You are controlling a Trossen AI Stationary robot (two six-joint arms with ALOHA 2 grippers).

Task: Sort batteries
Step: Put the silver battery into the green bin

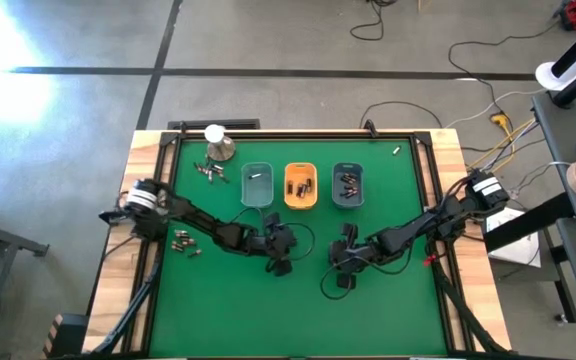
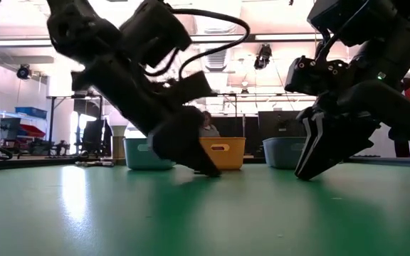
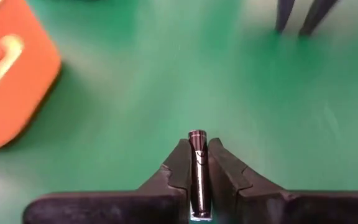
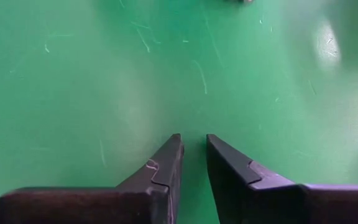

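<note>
My left gripper [image 1: 279, 262] [image 3: 197, 163] is low over the middle of the green table, near side of the orange tray [image 1: 300, 186], shut on one dark battery [image 3: 197, 158]. My right gripper [image 1: 344, 275] [image 4: 192, 149] hovers just to its right, fingers a narrow gap apart with nothing between them. Loose batteries lie on the mat in two small groups, one by the metal dome [image 1: 208, 172] and one near the left edge [image 1: 186, 242]. More batteries lie inside the orange tray and the blue-grey tray [image 1: 348, 186]. My left gripper pinches the dark battery between its two fingers [image 3: 178, 163], with the battery lying along the fingers. Its capped end [image 3: 197, 135] sticks out just past the fingertips. The fingers slant down toward the mat [image 2: 203, 168]; whether the battery touches the mat cannot be told.
Three small trays stand in a row toward the far side: a pale one [image 1: 257, 185], the orange one and the blue-grey one. A metal dome with a white ball [image 1: 218, 145] sits at the far left. A raised frame [image 1: 298, 134] rims the mat.
</note>
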